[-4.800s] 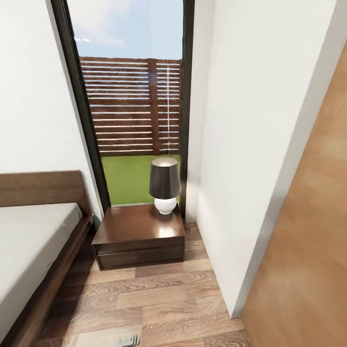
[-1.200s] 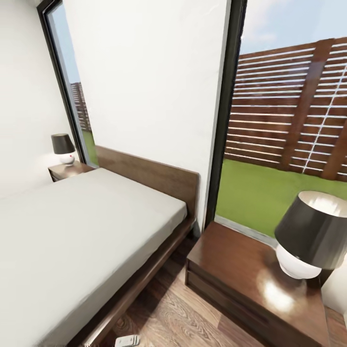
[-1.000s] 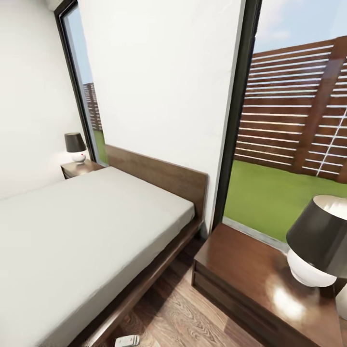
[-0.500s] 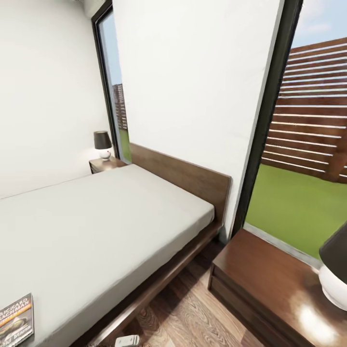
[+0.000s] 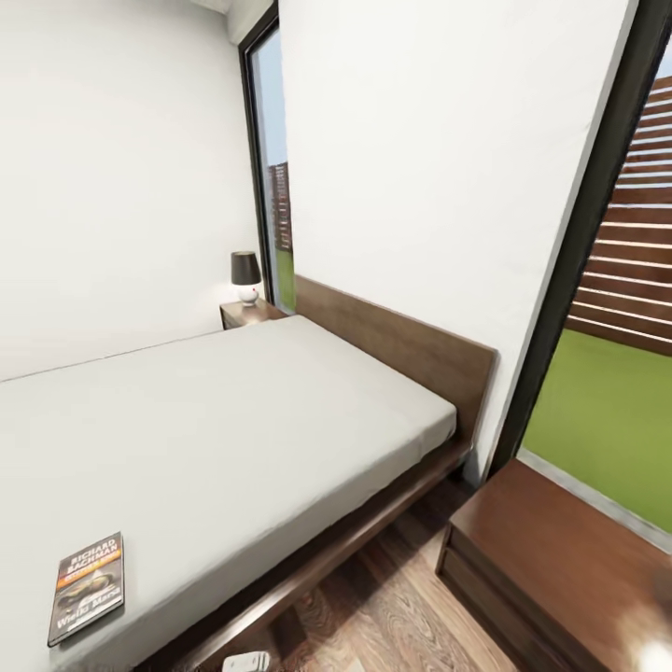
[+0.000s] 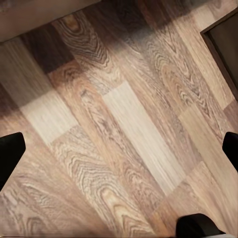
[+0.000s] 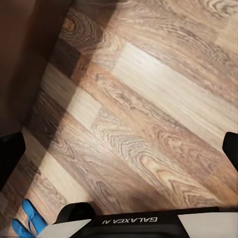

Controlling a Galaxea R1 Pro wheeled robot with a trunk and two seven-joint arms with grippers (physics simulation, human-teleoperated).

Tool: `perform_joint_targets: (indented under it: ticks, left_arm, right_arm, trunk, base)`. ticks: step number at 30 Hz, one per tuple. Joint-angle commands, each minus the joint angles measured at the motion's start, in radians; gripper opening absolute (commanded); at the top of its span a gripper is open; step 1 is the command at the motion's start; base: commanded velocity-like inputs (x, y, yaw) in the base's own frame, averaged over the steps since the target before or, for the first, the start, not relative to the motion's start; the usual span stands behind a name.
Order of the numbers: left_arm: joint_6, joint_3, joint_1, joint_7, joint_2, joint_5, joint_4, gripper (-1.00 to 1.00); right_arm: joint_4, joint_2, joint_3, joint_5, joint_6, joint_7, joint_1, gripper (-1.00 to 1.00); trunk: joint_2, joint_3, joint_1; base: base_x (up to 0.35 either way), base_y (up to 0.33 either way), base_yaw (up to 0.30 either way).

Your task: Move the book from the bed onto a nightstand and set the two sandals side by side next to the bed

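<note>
Both arms down, jaws wide over floor (image 6: 129, 129).

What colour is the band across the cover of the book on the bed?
Orange, on the book with a dark cover; the head view shows it best.

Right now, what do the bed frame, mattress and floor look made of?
Bed frame: dark brown wood, matte, faint grain. Mattress: plain pale grey fabric, probably; no texture visible. Floor: wood planks, strong swirling grain, slight sheen; could be laminate.
</note>
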Motion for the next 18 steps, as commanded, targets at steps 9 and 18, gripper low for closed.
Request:
perform_joint_targets:
  ticks: [9,18]
  left_arm:
    - [-0.004,-0.008,0.0,-0.004,-0.001,0.009,0.003,1.0]
    - [-0.004,-0.008,0.0,-0.004,-0.001,0.009,0.003,1.0]
  right_arm:
    - [0.001,0.0,0.002,-0.009,-0.002,0.004,-0.001,1.0]
    - [0.001,0.0,0.002,-0.009,-0.002,0.003,-0.001,1.0]
  trunk:
    - [0.0,-0.001,0.0]
    - [0.0,-0.001,0.0]
  base:
    - [0.0,0.0,0.293]
    - [0.0,0.0,0.293]
